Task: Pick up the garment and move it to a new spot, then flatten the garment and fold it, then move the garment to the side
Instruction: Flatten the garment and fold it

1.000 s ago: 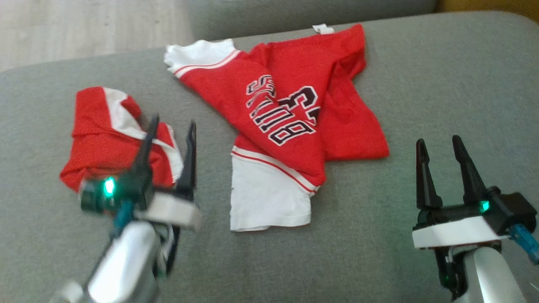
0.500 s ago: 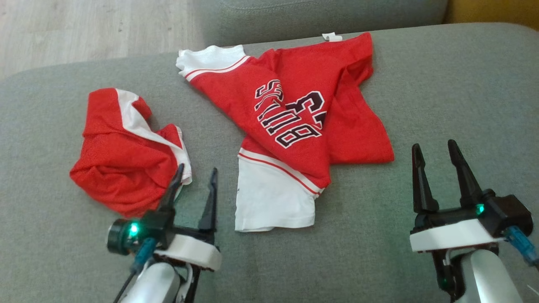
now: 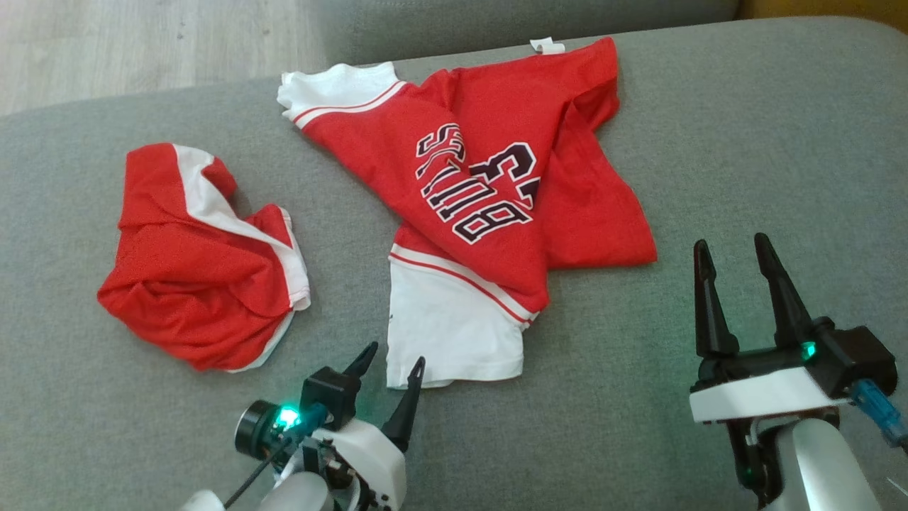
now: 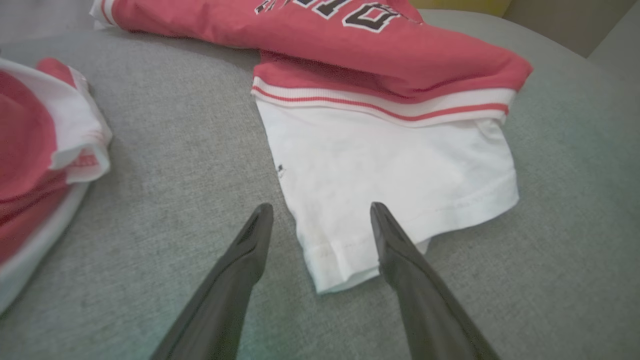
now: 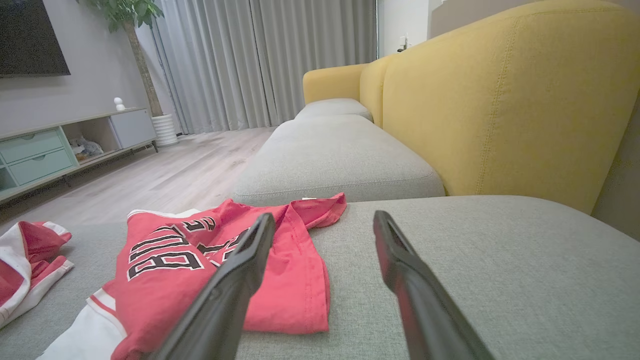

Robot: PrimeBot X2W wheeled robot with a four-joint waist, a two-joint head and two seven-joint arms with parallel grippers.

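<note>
A red jersey [image 3: 489,177] with white sleeves and dark lettering lies crumpled on the grey sofa seat [image 3: 745,142]. Its near white sleeve [image 4: 390,170] reaches toward me. My left gripper [image 3: 392,362] is open at that sleeve's corner, its two fingers straddling the hem [image 4: 340,255] in the left wrist view. To the left lies a second garment, a bunched pair of red shorts with white trim [image 3: 202,262]. My right gripper [image 3: 731,245] stands open and holds nothing, over bare cushion right of the jersey [image 5: 225,250].
A second grey cushion [image 5: 335,155] lies beyond the jersey, with a yellow sofa back [image 5: 500,100] to the right. Wooden floor [image 3: 142,42] runs past the sofa's far edge. A TV cabinet [image 5: 60,145] and a potted plant stand across the room.
My left gripper has pulled back from over the red shorts and swung right to the jersey's near white sleeve. The head camera shifted slightly. The right gripper has stayed put.
</note>
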